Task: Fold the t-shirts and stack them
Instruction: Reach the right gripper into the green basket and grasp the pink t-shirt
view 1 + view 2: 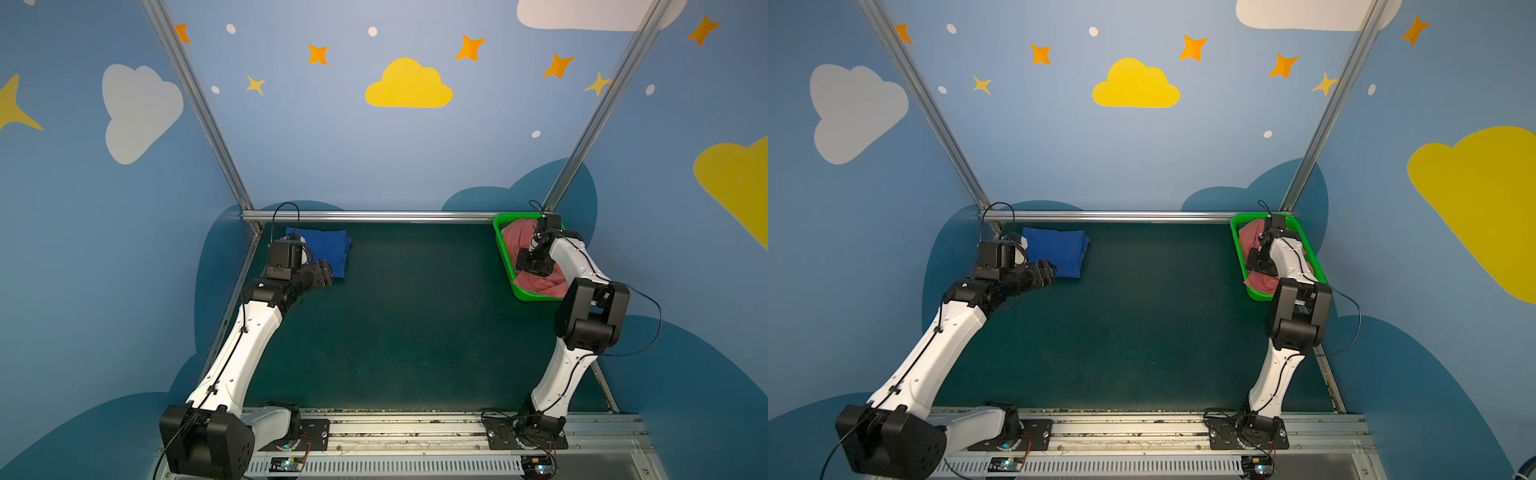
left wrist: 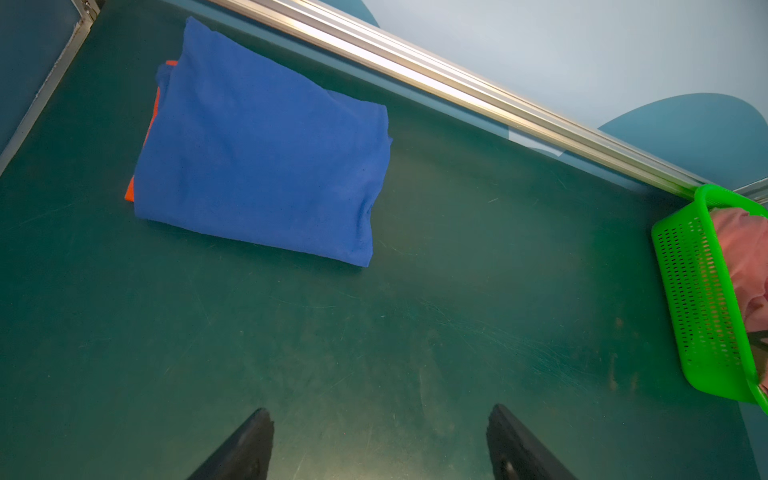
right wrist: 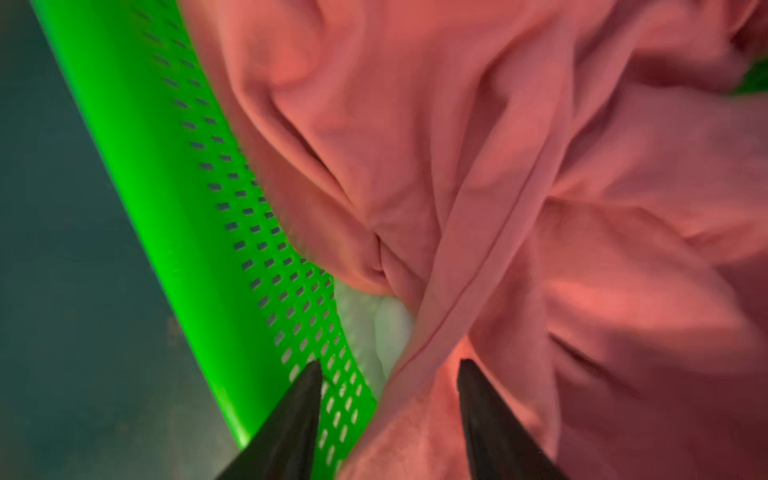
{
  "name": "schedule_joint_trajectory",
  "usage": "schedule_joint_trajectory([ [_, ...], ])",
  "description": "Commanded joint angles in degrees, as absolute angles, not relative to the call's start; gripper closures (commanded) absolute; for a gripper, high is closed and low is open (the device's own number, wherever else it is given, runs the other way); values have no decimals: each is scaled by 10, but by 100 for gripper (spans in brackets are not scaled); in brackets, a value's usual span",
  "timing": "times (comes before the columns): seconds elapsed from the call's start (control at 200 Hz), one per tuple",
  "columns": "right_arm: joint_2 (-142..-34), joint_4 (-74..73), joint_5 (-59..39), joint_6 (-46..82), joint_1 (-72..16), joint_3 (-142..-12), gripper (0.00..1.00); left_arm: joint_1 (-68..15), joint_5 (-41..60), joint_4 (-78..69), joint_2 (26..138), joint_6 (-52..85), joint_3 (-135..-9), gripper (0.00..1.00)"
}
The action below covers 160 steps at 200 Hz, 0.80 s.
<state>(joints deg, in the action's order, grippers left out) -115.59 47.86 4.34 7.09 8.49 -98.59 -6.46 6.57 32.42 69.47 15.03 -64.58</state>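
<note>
Salmon-pink t-shirt (image 3: pixel 540 187) between part-spread fingers (image 3: pixel 299 411) of right end effector (image 3: pixel 390 365), grip unclear; left end effector (image 2: pixel 380 409) spread near blue t-shirt (image 2: pixel 262 158).

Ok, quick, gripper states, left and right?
Left gripper: open, holding nothing.
Right gripper: jaws straddle a fold of the salmon-pink t-shirt; grip cannot be told.

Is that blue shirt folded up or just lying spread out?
Folded: the blue shirt lies as a compact rectangle, an orange shirt peeking out underneath.
</note>
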Motion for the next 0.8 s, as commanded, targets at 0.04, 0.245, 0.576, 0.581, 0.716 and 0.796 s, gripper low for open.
schedule_joint_trajectory([
  [0.04,-1154,500,18,83,93,-1006,85,-62,62,337,696,143,-642,18],
  [0.245,-1102,500,-21,88,93,-998,100,-61,62,337,690,144,-641,19],
  [0.576,-830,403,-41,75,19,-936,100,-61,81,331,677,151,-637,23],
  [0.581,-824,400,-41,75,17,-936,100,-60,82,331,677,150,-636,23],
  [0.716,-741,368,-69,69,-16,-957,100,-61,87,327,667,154,-634,25],
  [0.796,-719,360,-111,75,-28,-989,100,-61,97,321,661,157,-631,27],
])
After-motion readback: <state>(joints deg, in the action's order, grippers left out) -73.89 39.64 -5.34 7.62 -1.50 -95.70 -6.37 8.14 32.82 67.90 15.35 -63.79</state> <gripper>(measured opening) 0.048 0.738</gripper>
